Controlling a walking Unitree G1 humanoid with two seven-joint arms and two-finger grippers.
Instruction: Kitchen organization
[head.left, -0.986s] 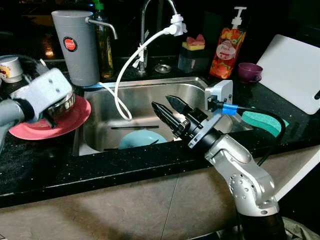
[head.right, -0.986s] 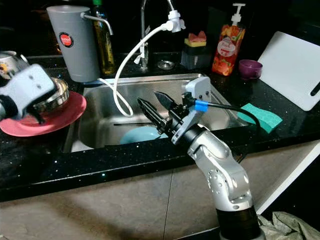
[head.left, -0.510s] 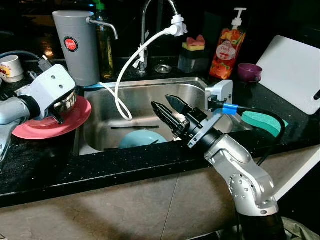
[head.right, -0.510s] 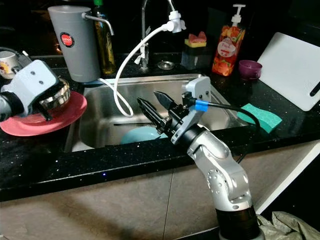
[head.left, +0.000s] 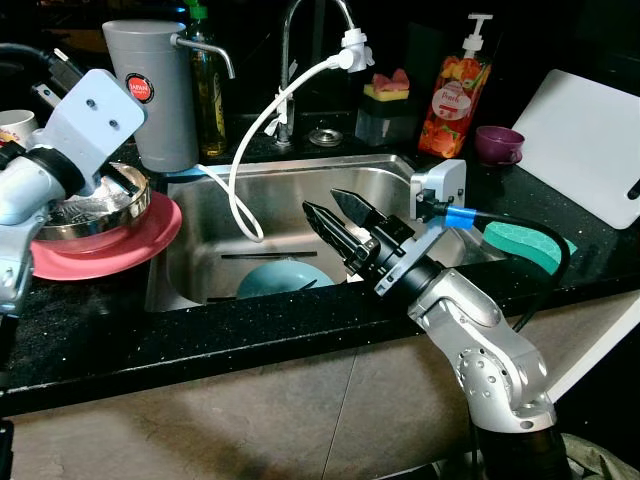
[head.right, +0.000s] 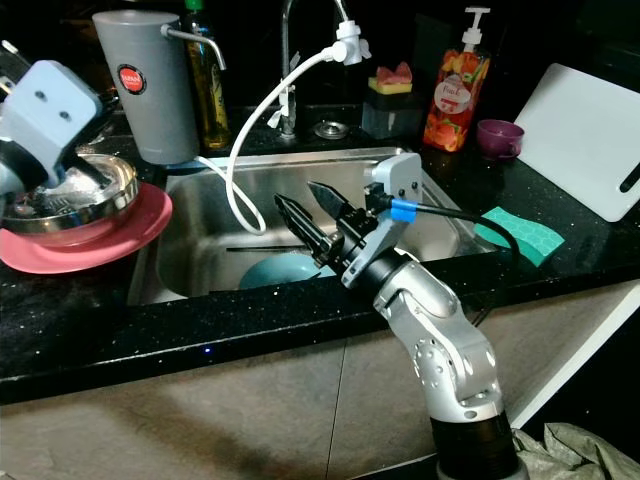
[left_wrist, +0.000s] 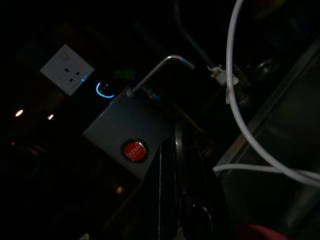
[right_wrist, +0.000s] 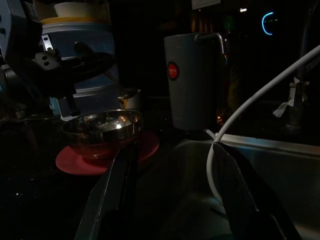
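- The left gripper (head.left: 128, 180) has lifted clear of the steel bowl (head.left: 88, 212); its fingers look pressed together, holding a metal spoon or ladle.
- The bowl now sits on the pink plate (head.left: 120, 248) on the counter (head.left: 250, 340), so that placement seems finished.
- The right gripper (head.left: 335, 218) still hovers, fingers spread, above the sink (head.left: 200, 262) and its blue bowl (head.left: 285, 276).

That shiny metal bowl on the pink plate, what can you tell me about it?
The metal bowl is round, shallow and mirror-bright, likely steel, with a rolled rim. It sits upright on the pink plate, on the black counter left of the sink. Something pale and crumpled lies inside it. The left gripper hangs well clear of its rim, not touching it.
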